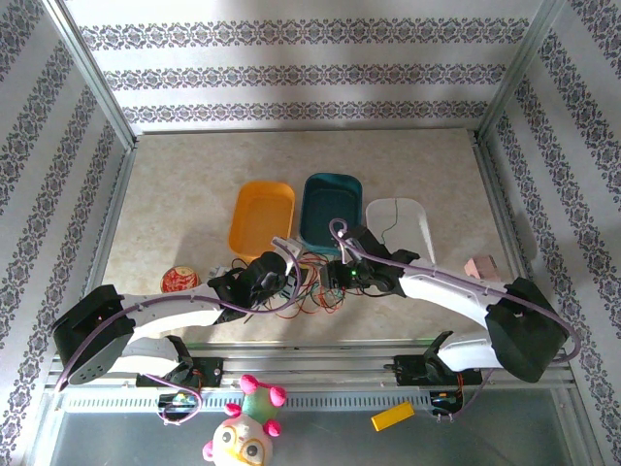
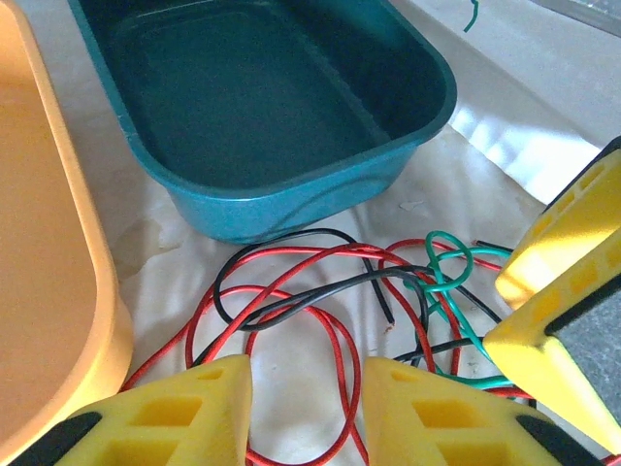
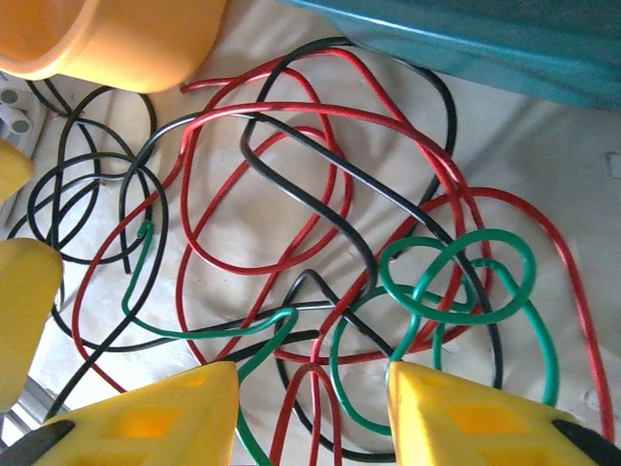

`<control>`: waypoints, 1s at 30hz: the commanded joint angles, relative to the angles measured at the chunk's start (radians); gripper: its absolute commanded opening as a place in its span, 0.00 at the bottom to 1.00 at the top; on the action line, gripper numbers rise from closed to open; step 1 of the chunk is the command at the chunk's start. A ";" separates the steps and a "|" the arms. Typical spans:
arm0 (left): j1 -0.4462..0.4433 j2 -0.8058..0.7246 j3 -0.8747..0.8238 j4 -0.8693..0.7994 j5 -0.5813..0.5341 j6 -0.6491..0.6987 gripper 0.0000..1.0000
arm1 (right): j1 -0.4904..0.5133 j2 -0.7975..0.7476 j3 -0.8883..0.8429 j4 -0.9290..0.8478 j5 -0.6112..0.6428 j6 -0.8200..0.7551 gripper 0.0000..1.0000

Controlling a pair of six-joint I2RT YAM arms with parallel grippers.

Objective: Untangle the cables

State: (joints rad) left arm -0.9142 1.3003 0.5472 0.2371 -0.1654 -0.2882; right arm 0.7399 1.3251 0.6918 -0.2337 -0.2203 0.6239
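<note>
1. Far left on the table I see a round red thing (image 1: 179, 280), well apart from the wires.
2. Next comes the orange tray (image 1: 260, 218), standing at the back left of the tangle.
3. My left gripper (image 2: 306, 388) sits low over the left part of the tangle. It is released: the jaws stand apart, a red loop runs through the gap, and nothing is pinched.
4. The cables (image 1: 312, 289) lie on the table just in front of the orange and teal trays, between my two grippers. Red, black and green loops cross one another. In the right wrist view the green strand curls into a knot-like coil on the right, laced with red and black.
5. The teal tray (image 1: 330, 209) stands just beside the orange one, right behind the tangle.
6. My right gripper (image 3: 312, 388) is also released, with its jaws apart. Red, green and black strands run into the gap. I cannot tell whether any touches the pads.
7. The white tray (image 1: 412, 218) lies right of the teal one, with a thin green strand lying in it.
8. A small pink thing (image 1: 480, 267) sits near the right edge.
</note>
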 commanded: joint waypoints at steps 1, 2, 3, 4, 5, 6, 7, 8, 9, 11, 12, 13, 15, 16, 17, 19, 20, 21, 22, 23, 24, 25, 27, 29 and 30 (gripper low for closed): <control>0.008 -0.014 0.002 -0.019 0.006 0.018 0.35 | 0.013 -0.004 0.016 0.014 -0.003 -0.007 0.44; 0.008 -0.013 0.002 -0.020 0.007 0.017 0.35 | 0.015 -0.012 0.014 0.015 0.006 -0.007 0.45; 0.008 -0.012 0.002 -0.019 0.007 0.015 0.35 | 0.016 -0.022 0.011 0.016 0.013 -0.008 0.45; 0.008 -0.010 0.000 -0.017 0.007 0.012 0.35 | 0.018 -0.037 0.008 0.019 0.018 -0.011 0.45; 0.008 -0.009 -0.002 -0.015 0.007 0.009 0.35 | 0.020 -0.052 0.005 0.022 0.021 -0.014 0.45; 0.008 -0.009 -0.004 -0.012 0.006 0.006 0.35 | 0.021 -0.067 0.003 0.023 0.022 -0.018 0.45; 0.008 -0.006 -0.006 -0.009 0.005 0.002 0.35 | 0.022 -0.084 0.002 0.023 0.021 -0.022 0.45; 0.006 -0.002 -0.007 -0.006 0.004 -0.001 0.35 | 0.024 -0.095 -0.001 0.022 0.017 -0.027 0.45; 0.006 0.000 -0.008 -0.005 0.002 -0.004 0.35 | 0.024 -0.104 -0.003 0.020 0.014 -0.028 0.45; 0.003 0.007 -0.010 0.001 0.002 -0.006 0.35 | 0.024 -0.113 -0.007 0.015 -0.002 -0.030 0.45; 0.002 0.012 -0.009 0.003 0.001 -0.006 0.35 | 0.025 -0.113 -0.010 0.010 -0.006 -0.029 0.45; 0.000 0.014 -0.009 0.004 0.000 -0.006 0.35 | 0.026 -0.111 -0.013 0.004 -0.007 -0.029 0.45; -0.002 0.018 -0.006 0.005 -0.001 -0.006 0.35 | 0.026 -0.103 -0.021 -0.002 -0.008 -0.030 0.45; -0.003 0.019 -0.004 0.006 -0.001 -0.006 0.35 | 0.026 -0.100 -0.026 -0.004 -0.005 -0.030 0.45; -0.003 0.020 -0.004 0.007 -0.002 -0.006 0.35 | 0.026 -0.094 -0.030 -0.005 0.000 -0.030 0.45; -0.005 0.021 -0.004 0.010 -0.001 -0.006 0.35 | 0.026 -0.080 -0.035 -0.004 0.006 -0.033 0.45; -0.005 0.022 -0.003 0.011 0.000 -0.006 0.35 | 0.026 -0.070 -0.035 -0.005 0.005 -0.037 0.45; -0.005 0.023 -0.004 0.010 0.002 -0.006 0.35 | 0.026 -0.061 -0.035 -0.005 0.004 -0.039 0.44; -0.006 0.024 -0.001 0.009 0.002 -0.005 0.35 | 0.026 -0.051 -0.034 -0.003 0.002 -0.040 0.44; -0.008 0.024 -0.001 0.007 0.002 -0.005 0.35 | 0.026 -0.038 -0.034 -0.004 0.001 -0.042 0.44; -0.008 0.024 0.000 0.004 0.000 -0.003 0.35 | 0.026 -0.029 -0.033 -0.002 -0.002 -0.044 0.44; -0.009 0.024 0.000 0.003 -0.002 -0.003 0.35 | 0.027 -0.017 -0.032 -0.002 -0.004 -0.044 0.43; -0.009 0.021 -0.002 0.001 -0.005 -0.003 0.35 | 0.028 -0.001 -0.032 0.003 -0.008 -0.046 0.42; -0.011 0.019 -0.002 0.001 -0.007 -0.003 0.35 | 0.027 0.010 -0.032 0.007 -0.009 -0.046 0.41; -0.011 0.017 -0.003 0.001 -0.006 -0.003 0.35 | 0.027 0.012 -0.032 0.008 -0.010 -0.044 0.40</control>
State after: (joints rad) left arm -0.9169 1.3159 0.5472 0.2371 -0.1654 -0.2893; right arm 0.7555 1.3258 0.6712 -0.2283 -0.2195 0.5945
